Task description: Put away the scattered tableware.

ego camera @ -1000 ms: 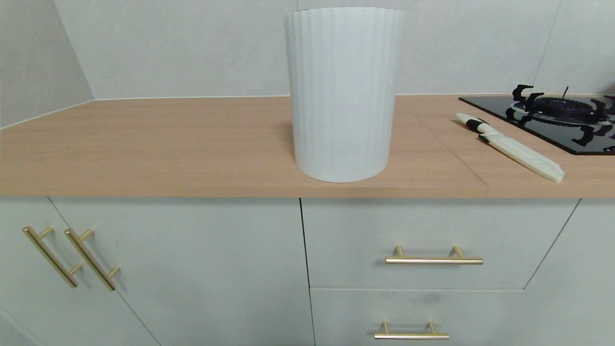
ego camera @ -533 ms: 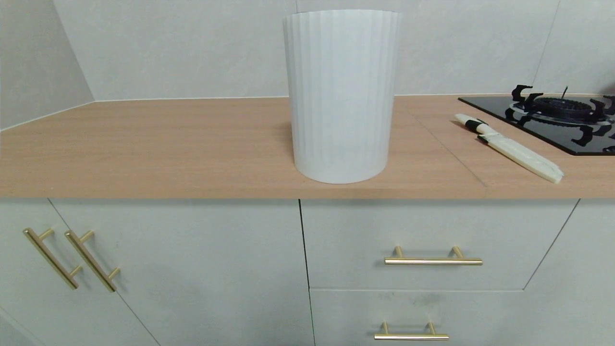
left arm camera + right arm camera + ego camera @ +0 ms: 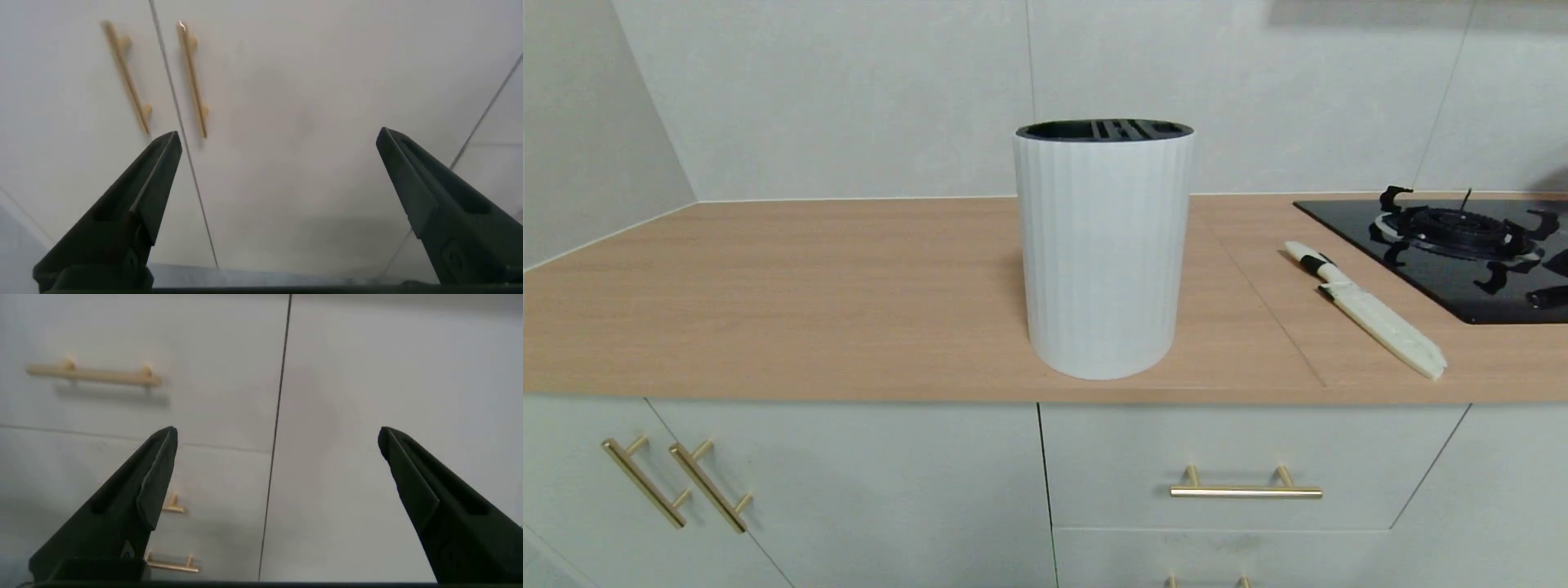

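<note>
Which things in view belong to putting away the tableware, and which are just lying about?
For the job: knife lying on the countertop; white ribbed holder with slotted black top, standing upright to its left.
Just there: gas hob; drawer handle; cabinet door handles.

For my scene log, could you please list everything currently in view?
holder: 1, white ribbed, black slotted top, mid-countertop near front edge.
knife: 1, cream with black band, flat between holder and hob.
hob: 1, black, countertop's right end.
countertop: 1, wood-coloured, above cabinets.
door handles: 2, gold, left cabinet doors.
drawer handles: 3, gold, right drawers, middle cut off.
left hand: 1, dark, open, facing cabinet doors.
right hand: 1, dark, open, facing drawers.
</note>
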Robot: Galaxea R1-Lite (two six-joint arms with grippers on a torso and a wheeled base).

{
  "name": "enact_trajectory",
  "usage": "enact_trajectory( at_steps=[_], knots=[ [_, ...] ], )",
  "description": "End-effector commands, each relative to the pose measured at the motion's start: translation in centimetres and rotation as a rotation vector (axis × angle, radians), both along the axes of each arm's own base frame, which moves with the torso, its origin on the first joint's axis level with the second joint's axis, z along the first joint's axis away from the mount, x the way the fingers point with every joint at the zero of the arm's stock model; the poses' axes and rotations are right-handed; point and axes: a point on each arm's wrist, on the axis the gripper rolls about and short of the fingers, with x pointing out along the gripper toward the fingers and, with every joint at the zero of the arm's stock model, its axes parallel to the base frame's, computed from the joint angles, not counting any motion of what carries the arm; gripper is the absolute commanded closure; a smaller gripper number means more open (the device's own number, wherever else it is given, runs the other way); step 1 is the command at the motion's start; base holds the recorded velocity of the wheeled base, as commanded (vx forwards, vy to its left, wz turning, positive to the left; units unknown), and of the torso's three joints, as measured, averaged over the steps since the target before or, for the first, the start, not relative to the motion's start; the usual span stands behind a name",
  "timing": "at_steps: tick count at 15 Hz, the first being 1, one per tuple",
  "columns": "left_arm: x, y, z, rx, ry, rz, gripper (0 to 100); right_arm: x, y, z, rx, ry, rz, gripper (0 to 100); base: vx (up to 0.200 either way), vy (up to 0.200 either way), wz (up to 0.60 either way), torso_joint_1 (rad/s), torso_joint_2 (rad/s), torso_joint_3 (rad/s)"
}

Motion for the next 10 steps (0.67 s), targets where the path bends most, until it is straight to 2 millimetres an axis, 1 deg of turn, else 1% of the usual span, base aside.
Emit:
enact_trajectory(
  at_steps=[1,10],
  knots=[
    [0.0,0.0,0.0,0.0,0.0,0.0,0,0.01,0.0,0.0,0.0,0.002,-0.001,0,0.0,0.0,0.0,0.173,-0.46,-0.29],
    [0.0,0.0,0.0,0.0,0.0,0.0,0,0.01,0.0,0.0,0.0,0.002,0.0,0,0.0,0.0,0.0,0.199,-0.48,-0.283]
  ],
)
